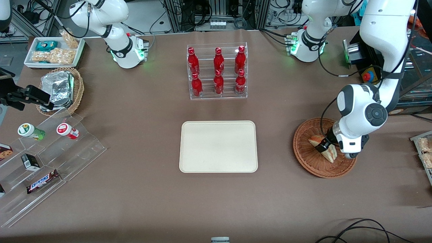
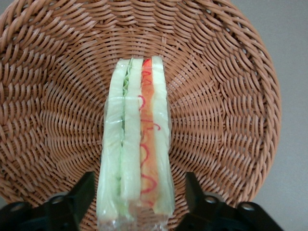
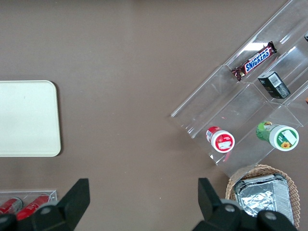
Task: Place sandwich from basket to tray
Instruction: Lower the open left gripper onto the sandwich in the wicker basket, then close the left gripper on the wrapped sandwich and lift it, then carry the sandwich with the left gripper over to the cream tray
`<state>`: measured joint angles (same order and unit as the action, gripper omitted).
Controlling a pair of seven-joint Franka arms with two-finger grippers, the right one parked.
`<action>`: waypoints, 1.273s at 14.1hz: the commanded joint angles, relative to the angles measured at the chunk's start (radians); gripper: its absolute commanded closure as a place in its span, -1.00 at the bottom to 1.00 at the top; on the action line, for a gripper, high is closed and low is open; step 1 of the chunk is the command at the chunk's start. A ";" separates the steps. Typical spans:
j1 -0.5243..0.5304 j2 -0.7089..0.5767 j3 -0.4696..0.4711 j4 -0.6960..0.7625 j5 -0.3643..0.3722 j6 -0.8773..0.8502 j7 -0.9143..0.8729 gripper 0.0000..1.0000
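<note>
A clear-wrapped sandwich (image 1: 330,152) (image 2: 139,144) of pale bread with orange-red filling stands on edge in the reddish-brown wicker basket (image 1: 308,160) (image 2: 221,96), toward the working arm's end of the table. My gripper (image 1: 325,146) (image 2: 139,195) is lowered into the basket and open. One black finger (image 2: 83,192) stands on each side of the sandwich's end, and a narrow gap shows between each finger and the wrap. The cream tray (image 1: 218,158) (image 3: 26,118) lies flat and bare at the table's middle, about half a basket's width from the basket.
An acrylic rack of red bottles (image 1: 217,72) stands farther from the front camera than the tray. Toward the parked arm's end are a tan basket of foil packets (image 1: 60,89), a white snack bin (image 1: 54,52) and a stepped acrylic display (image 1: 44,158).
</note>
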<state>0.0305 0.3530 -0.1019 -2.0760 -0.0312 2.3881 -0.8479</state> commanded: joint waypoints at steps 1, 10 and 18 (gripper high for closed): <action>0.000 -0.018 0.001 0.039 0.052 -0.067 -0.022 0.86; -0.121 -0.016 -0.009 0.373 0.120 -0.630 -0.030 0.89; -0.428 0.194 -0.058 0.425 0.119 -0.189 0.041 0.83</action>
<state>-0.3468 0.4745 -0.1640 -1.7120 0.0796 2.1326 -0.8319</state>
